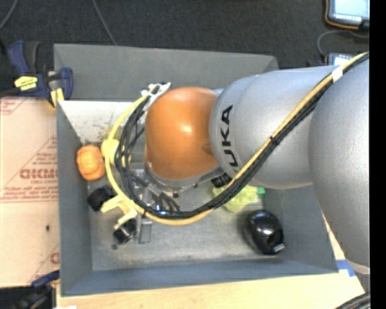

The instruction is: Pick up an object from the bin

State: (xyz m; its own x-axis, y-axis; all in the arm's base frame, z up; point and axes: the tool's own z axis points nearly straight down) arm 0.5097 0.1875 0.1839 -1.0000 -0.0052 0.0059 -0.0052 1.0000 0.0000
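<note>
Jaws are tucked somewhere beneath the orange wrist cover (pixel 180 131) and its loop of cables (pixel 118 148), so I cannot tell whether they are spread or pressed together, nor whether anything sits between them. The wrist hangs low over the left-middle of the grey bin (pixel 199 256), and I judge this to be the reach-and-grasp step, with nothing visibly lifted yet. Nearest the tool end lies a small cluster at the lower left: a little black piece (pixel 99 198) and, just beside it, a pale yellow piece (pixel 119 206), both at the edge of the cable loop. A round orange thing (pixel 90 161), like a small fruit, rests against the left wall, near that cluster. Well apart to the lower right lies a glossy black rounded thing (pixel 264 232), perhaps a computer mouse, and a yellow-green crumpled thing (pixel 243 197) peeks out from under the arm. My guess is that the cluster at the lower left is the likeliest target. Before I commit to a lift, I would want to confirm that the grip has really closed on one piece, then raise straight up so the cables clear the left wall and the orange thing.
</note>
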